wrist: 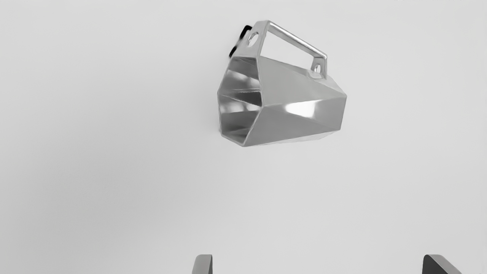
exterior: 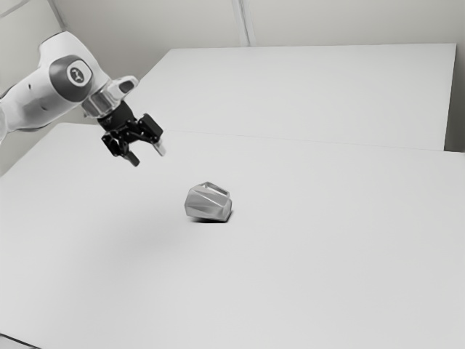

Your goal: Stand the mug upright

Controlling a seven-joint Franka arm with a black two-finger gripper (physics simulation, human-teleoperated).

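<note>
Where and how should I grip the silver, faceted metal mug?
Probably by the handle's slim straight bar, coming from above: the mug lies on its side, and the gap between bar and body looks wide enough for one finger inside, one outside.

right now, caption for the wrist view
Faceted metal mug lying on its side on a pale table, beyond the open hand.

Black two-finger gripper (exterior: 147, 154) hangs, fingers spread, well apart from the faceted silver metal mug (exterior: 208, 203), tipped over on the flat white table (exterior: 312, 262)!
</note>
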